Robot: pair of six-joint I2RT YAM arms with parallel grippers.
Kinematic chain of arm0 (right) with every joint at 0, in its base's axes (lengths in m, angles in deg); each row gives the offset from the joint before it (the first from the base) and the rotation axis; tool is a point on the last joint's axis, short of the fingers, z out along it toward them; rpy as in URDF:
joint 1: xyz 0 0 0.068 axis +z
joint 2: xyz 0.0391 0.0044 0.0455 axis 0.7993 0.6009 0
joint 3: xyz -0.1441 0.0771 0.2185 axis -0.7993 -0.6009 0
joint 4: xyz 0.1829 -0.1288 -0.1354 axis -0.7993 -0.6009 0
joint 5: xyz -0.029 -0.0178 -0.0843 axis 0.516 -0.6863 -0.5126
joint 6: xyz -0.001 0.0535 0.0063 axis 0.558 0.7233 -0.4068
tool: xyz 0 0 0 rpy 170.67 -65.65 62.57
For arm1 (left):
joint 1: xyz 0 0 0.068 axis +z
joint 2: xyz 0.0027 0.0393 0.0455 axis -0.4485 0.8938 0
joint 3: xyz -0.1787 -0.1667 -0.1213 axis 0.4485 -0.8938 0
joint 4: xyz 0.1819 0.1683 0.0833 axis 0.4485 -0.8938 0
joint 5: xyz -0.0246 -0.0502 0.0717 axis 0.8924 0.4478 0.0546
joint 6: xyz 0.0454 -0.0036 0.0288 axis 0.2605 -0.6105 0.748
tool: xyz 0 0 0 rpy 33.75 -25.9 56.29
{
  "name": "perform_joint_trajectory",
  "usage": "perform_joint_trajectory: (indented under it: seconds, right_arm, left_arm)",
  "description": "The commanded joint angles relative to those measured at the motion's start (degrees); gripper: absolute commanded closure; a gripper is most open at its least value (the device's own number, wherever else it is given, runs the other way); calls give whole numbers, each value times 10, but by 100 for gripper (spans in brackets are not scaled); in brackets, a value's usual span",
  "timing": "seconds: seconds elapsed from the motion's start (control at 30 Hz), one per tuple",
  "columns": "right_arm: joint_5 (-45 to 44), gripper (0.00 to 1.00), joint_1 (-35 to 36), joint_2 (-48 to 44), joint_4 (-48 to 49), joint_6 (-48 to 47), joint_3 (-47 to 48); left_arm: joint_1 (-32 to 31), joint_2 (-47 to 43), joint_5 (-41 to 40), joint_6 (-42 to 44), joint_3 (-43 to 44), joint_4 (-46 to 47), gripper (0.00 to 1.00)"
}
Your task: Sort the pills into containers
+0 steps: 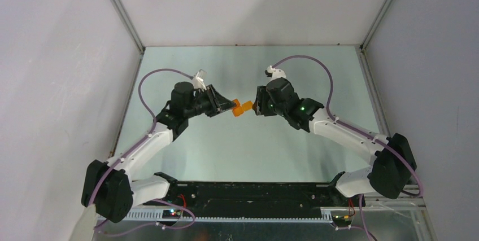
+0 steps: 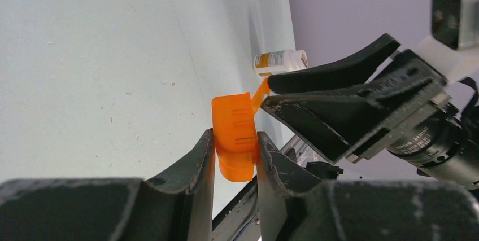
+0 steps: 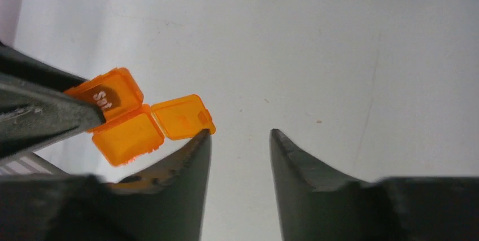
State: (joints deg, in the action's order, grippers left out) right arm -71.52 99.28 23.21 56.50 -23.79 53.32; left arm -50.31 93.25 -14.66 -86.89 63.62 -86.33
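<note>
My left gripper [image 2: 236,139] clamps the orange pill box between both fingers, with the pale table [image 2: 113,55] behind it. The box's hinged lid [image 2: 258,93] stands open and reaches the fingertips of my right gripper [image 2: 269,92]; whether they grip it I cannot tell. A white pill bottle [image 2: 281,61] stands upright at the table's edge, beside the wall [image 2: 350,4].

pale desk [image 1: 243,145], lightly speckled. white pill bottle [image 2: 281,60] standing upright on it, at the edge by the wall [image 2: 367,4].
</note>
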Motion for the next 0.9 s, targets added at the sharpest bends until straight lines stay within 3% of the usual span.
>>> perform_joint_trajectory:
  seconds: [0.0, 0.03, 0.13, 0.27, 0.37, 0.6, 0.73, 0.87]
  right_arm:
    - [16, 62, -10, 18, -14, 41, 19]
    - [25, 68, -12, 22, -11, 46, 19]
    - [66, 71, -20, 19, -3, 51, 19]
    - [107, 60, -33, -2, 11, 53, 18]
    - [144, 43, -45, -22, 34, 43, 4]
    - [158, 21, -59, -66, 89, 55, -7]
    - [196, 16, -61, -66, 119, 47, -7]
    - [239, 18, -61, -41, 110, 28, -8]
  left_arm:
    - [-2, -20, 7, 13, 4, 27, 100]
    - [-2, -20, 6, 13, 4, 26, 100]
    - [-2, -22, 5, 13, 3, 26, 100]
    - [-2, -25, 2, 14, 3, 21, 100]
    - [-2, -28, -3, 17, 5, 16, 100]
    - [-2, -27, -16, 15, 6, 13, 100]
    - [-2, -20, -15, 8, 7, 17, 100]
    - [-2, -22, -17, 6, 8, 16, 100]
